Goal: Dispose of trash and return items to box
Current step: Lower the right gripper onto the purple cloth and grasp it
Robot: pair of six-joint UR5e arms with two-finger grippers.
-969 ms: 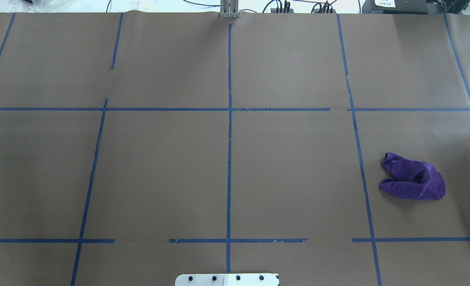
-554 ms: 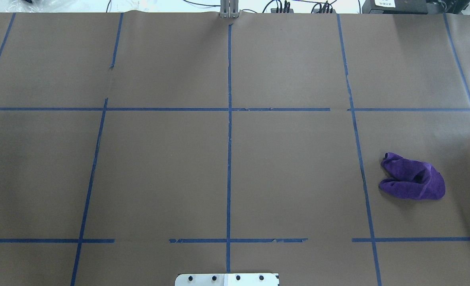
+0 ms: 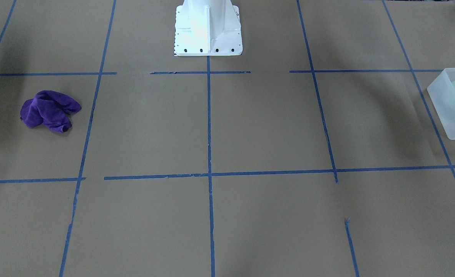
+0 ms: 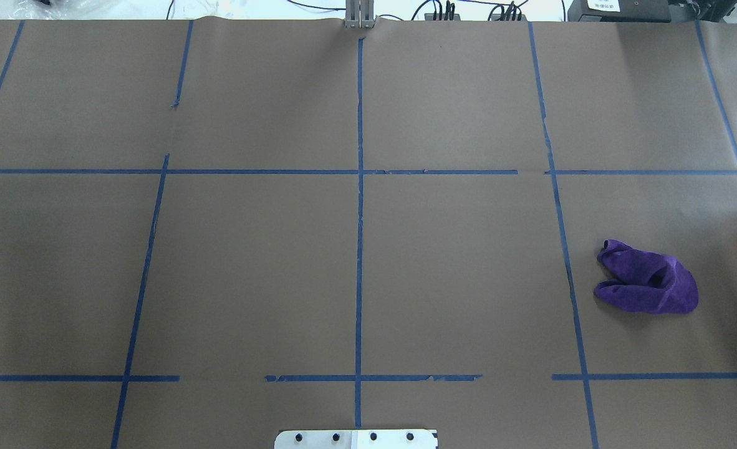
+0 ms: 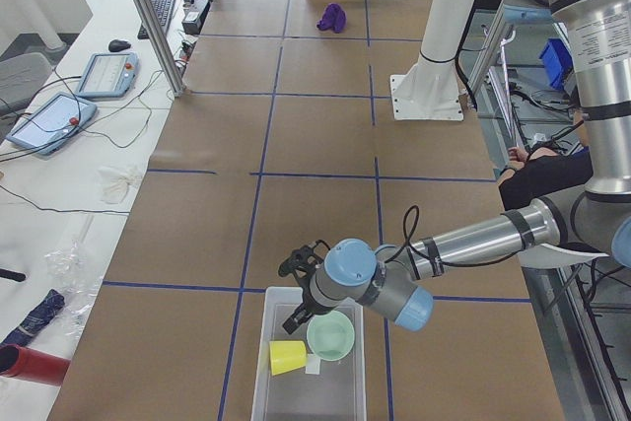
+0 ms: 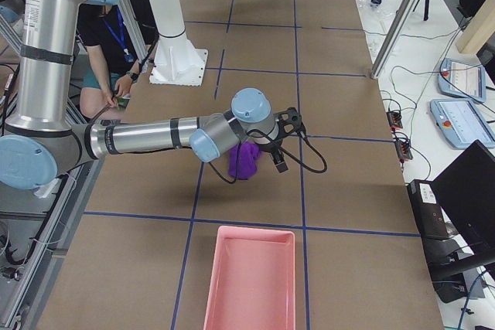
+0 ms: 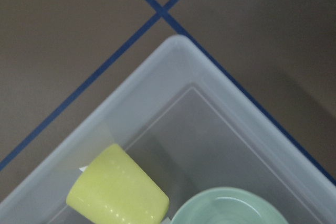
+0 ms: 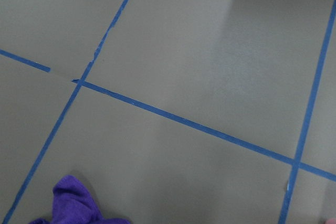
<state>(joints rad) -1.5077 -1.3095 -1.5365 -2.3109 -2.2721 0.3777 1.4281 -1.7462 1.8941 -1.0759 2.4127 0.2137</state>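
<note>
Change: in the overhead view nothing is moving compared with a second ago. The purple cloth [image 4: 649, 285] is lying in the same spot on the surface [image 4: 250, 262], and no arm is entering that view.
Meaning for task: both items are already sitting in the box [image 5: 259, 382], so the returning part is looking finished. The cloth is probably what is left to deal with.
Box location: it is standing at the end of the surface on the robot's left, its long axis running along the surface's length in the left side view.
Cup [image 5: 288, 356]: the yellow cup appears to be lying on its side on the box floor. Its long axis is running roughly across the box, toward the bowl. Which end is the mouth is not showing clearly.
Bowl [image 5: 330, 335]: it is sitting upright with its opening facing up, just beside the cup.
Left tool [image 5: 293, 295]: it is hovering over the box's far end, above the cup and bowl. Its jaws are parted wide in this side view, and the wrist view is showing no fingers.
Right tool [image 6: 285, 141]: it is hanging above the cloth, pointing away from the robot. Its jaws are parted wide too.
Pink bin [image 6: 249, 280]: it is waiting at the surface's right end, well apart from the cloth.
</note>
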